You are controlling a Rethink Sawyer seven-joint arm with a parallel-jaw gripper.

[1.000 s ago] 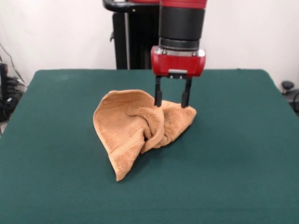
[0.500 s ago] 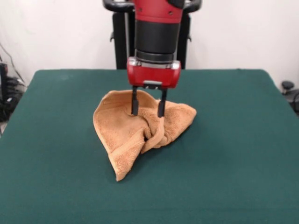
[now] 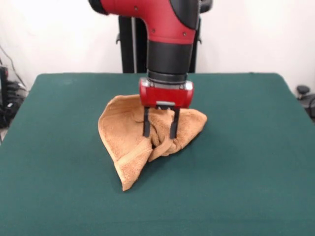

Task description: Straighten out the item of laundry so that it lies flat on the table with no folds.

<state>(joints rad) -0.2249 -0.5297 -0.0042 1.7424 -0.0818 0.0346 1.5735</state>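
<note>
The orange-tan towel [image 3: 129,137] lies crumpled and folded over itself near the middle of the dark green table [image 3: 236,162], with one corner pointing toward the near edge. My gripper [image 3: 160,132] hangs straight down over the towel's bunched central fold. It is open, its two black fingers [image 3: 146,125] standing apart on either side of the ridge, tips at the cloth. It holds nothing. The towel's label is hidden.
The robot's black pedestal [image 3: 129,44] stands behind the table's far edge. Cables and dark gear [image 3: 7,98] sit off the table at the left, and a dark object [image 3: 304,93] at the right.
The gripper has moved from the towel's right edge leftward over it, then nearer and lower onto the central fold. It stays open. The towel has not moved.
</note>
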